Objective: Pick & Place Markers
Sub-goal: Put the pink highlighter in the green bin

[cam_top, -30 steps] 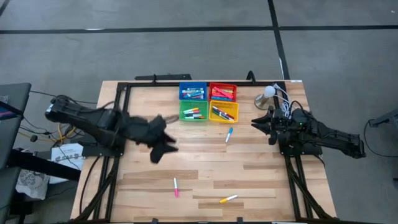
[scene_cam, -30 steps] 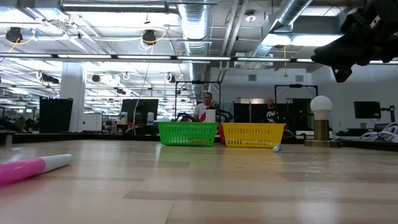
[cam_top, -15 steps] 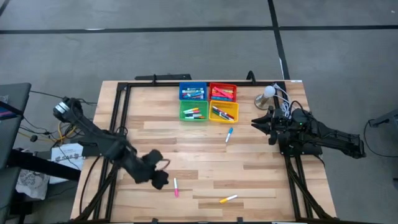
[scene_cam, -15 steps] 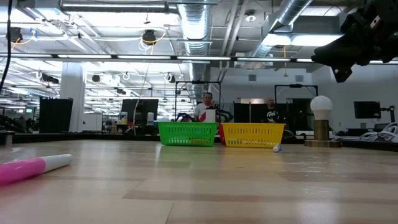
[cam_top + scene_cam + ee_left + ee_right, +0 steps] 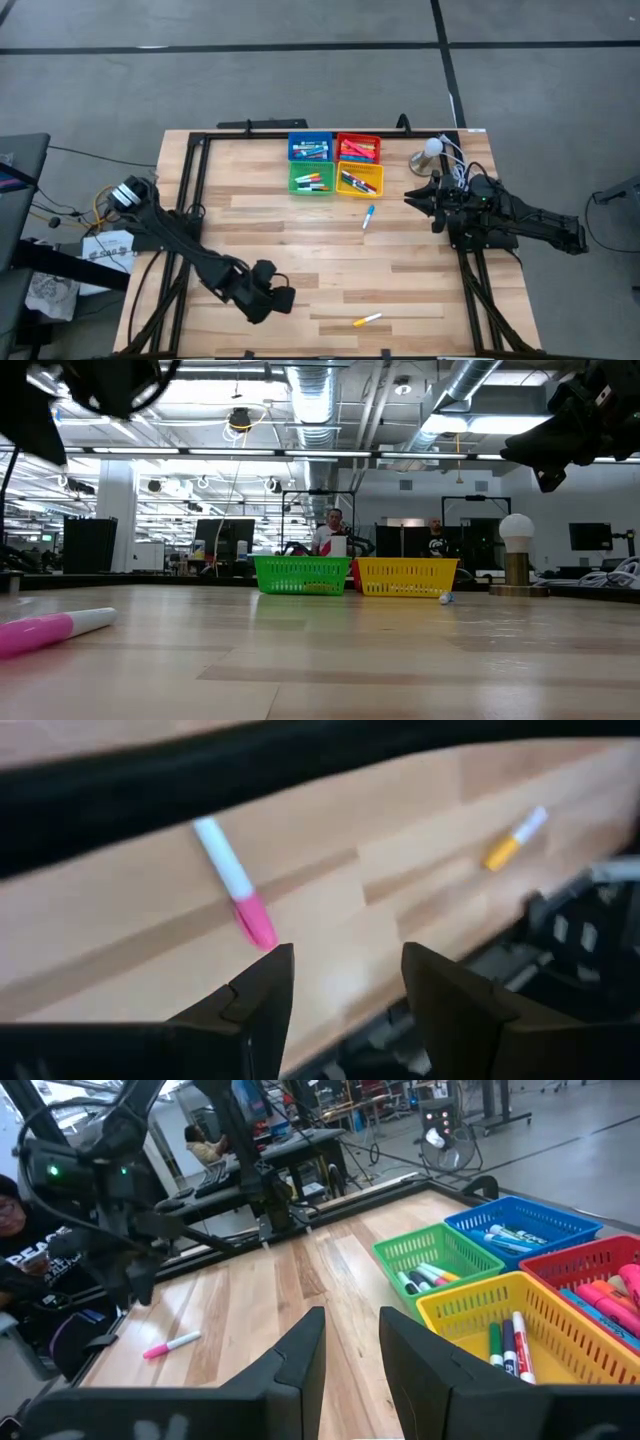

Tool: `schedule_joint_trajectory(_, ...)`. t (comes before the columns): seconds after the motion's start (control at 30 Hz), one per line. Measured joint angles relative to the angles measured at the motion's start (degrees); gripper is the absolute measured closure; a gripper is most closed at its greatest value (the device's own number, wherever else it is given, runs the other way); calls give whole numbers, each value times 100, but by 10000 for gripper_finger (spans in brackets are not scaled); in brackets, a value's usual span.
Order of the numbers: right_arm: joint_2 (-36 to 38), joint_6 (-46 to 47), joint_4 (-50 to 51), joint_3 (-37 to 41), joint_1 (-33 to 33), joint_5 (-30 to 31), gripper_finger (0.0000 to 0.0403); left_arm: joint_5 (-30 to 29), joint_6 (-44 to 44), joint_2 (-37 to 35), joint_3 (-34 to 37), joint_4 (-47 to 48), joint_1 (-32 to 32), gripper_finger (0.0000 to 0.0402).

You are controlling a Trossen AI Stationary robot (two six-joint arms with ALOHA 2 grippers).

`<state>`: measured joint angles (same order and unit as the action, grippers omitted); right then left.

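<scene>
A pink-capped marker (image 5: 235, 885) with a white barrel lies flat on the wooden table near its near edge; it also shows in the low view (image 5: 55, 630) and the right wrist view (image 5: 172, 1345). My left gripper (image 5: 278, 298) hovers over it, open, its fingers (image 5: 262, 992) just short of the pink cap; in the high view the gripper hides the marker. A yellow marker (image 5: 367, 320) lies to the right of it, a blue marker (image 5: 368, 216) at mid table. My right gripper (image 5: 410, 197) waits, open, at the right side.
Four small trays hold several markers at the far middle: blue (image 5: 310, 148), red (image 5: 358, 148), green (image 5: 312, 180), yellow (image 5: 360, 180). A white ball on a stand (image 5: 432, 148) is beside the right arm. People (image 5: 333, 530) are in the room behind.
My left gripper has swung from the table's left middle toward the near edge and come down over the pink marker, which has stayed where it was. The right arm has kept still.
</scene>
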<state>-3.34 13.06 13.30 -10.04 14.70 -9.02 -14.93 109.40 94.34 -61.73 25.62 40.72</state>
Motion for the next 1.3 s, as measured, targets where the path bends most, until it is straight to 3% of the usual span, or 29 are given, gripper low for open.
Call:
schedule_joint_trajectory(0.63, 1, -114, 2, 0, -4, 0, 316, 135, 551, 912, -2, 19, -196, 215)
schedule_joint_trajectory(1.3, 1, -158, 2, 0, -4, 0, 316, 617, 523, 971, -4, 101, -307, 215)
